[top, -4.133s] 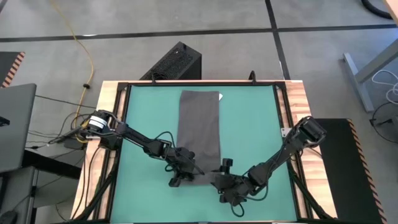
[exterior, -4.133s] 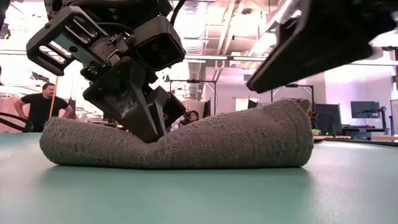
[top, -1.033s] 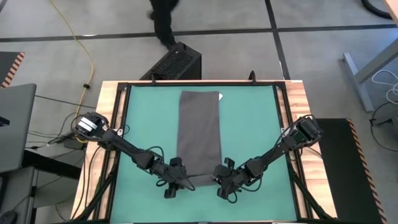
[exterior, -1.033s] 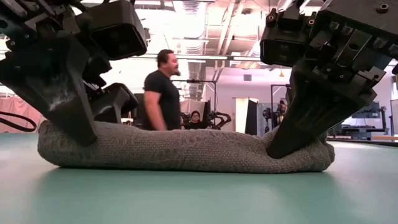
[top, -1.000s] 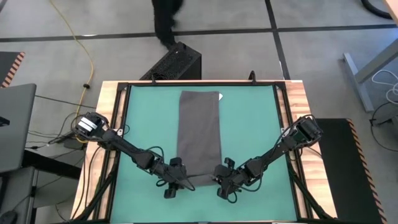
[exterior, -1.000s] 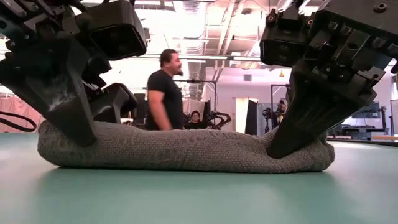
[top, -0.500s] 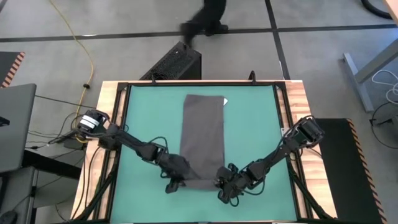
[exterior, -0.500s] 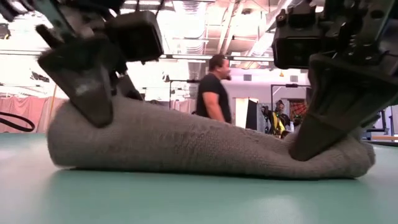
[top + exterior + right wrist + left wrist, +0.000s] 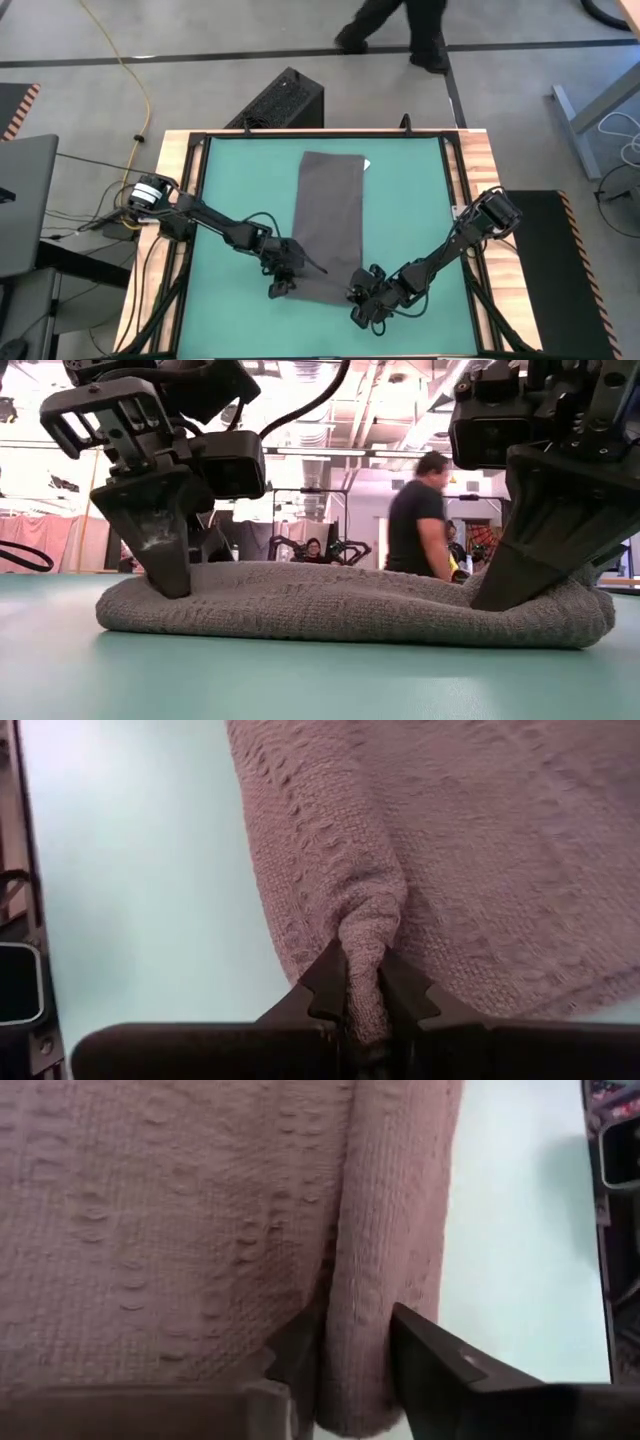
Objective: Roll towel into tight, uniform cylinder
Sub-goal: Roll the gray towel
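Both my pincers pinch the towel: left pincer on one near corner's fold, right pincer on the other. It's soft, limp, so I'd grip corners.

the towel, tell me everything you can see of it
The towel is a dark grey, nubbly woven cloth, a long rectangle lying flat on the green table, a small white tag at its far corner. Its near end is rolled into a low, uneven ridge. The left gripper straddles one end of that roll; the right gripper pinches the other.
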